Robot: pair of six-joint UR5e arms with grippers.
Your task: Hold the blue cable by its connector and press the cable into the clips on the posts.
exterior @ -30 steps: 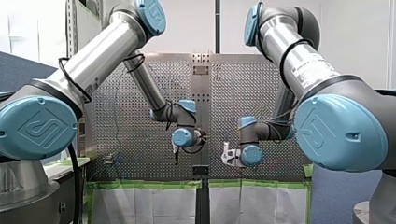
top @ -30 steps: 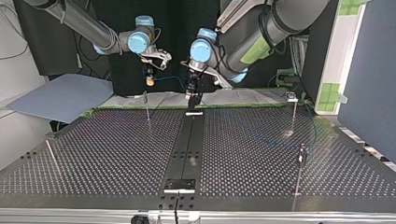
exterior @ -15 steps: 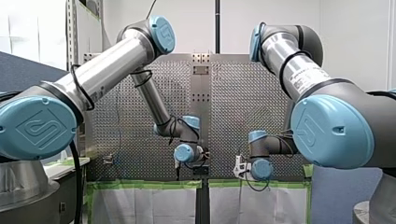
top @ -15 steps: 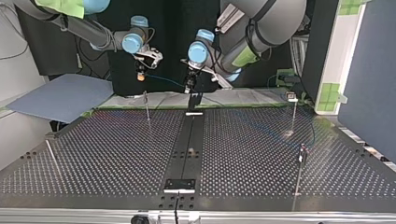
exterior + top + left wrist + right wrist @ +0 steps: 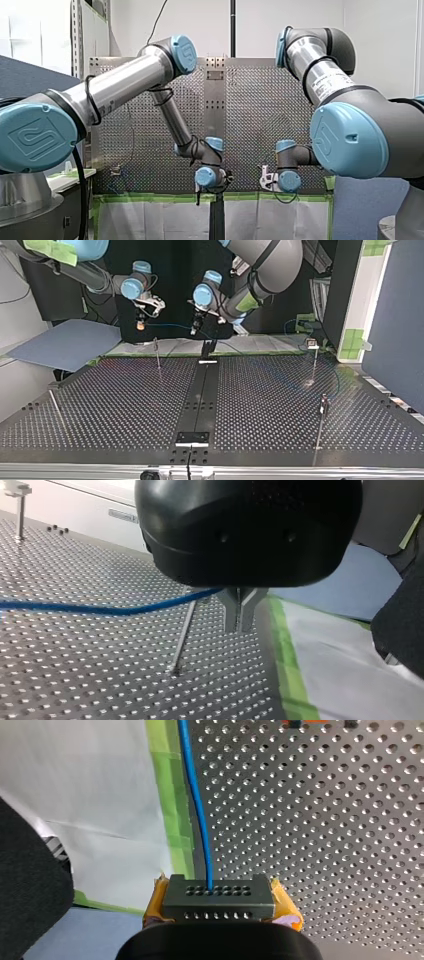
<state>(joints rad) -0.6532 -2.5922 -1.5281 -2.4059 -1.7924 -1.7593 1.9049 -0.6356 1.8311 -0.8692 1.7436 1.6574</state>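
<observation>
Between right jaws: connector; left: cable.

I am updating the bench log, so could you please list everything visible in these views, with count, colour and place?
perforated table: one, dark metal, fills the top view.
black rail: one, down the table's middle.
posts: four, thin metal, upright; two at the top view's left, two at its right.
blue cable: one, runs from the connector to my left gripper.
connector: one, black, between the yellow pads.
green tape: strips along the table's edge.
white sheet: beside the tape.
blue sheet: one, off the table, top view's left.
left gripper: black, metal fingers, shut on the cable.
right gripper: shut on the connector.
</observation>
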